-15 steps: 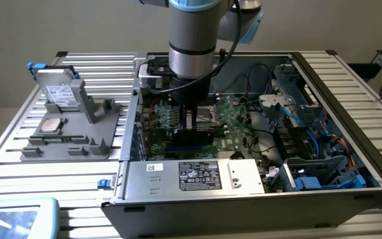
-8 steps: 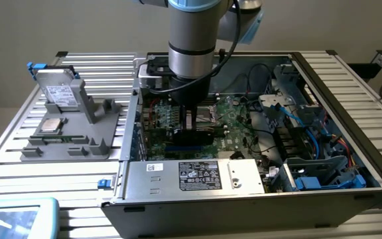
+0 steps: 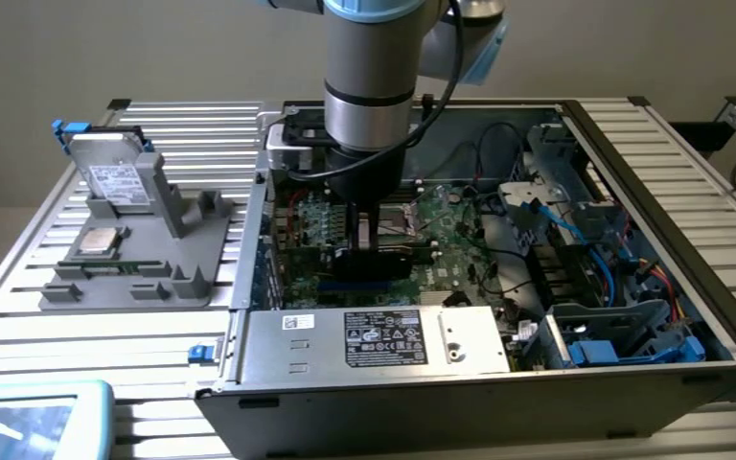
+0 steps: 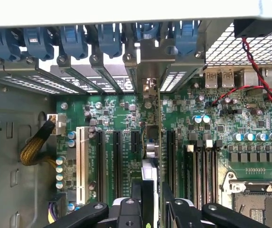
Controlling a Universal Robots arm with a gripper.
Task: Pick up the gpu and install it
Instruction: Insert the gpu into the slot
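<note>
Slatted metal table, open PC case lying on it, arm reaching down inside: looks like the install step, pickup done.

Gripper is clamped on the gpu, one finger on each face, card held edge-on. In the exterior view the gripper hangs over the middle of the motherboard with the gpu showing as a black slab just under it, low over the board. The card runs between the long black expansion slots, with its far end pointing at the rear bracket opening. The card hides its own lower edge, so I can't tell if the connector is already in a slot, probably not seated. Seating needs the edge square over the slot, the bracket end lined up with the rear opening, and a straight push down. Spare parts tray is well apart at the exterior view's left.
</note>
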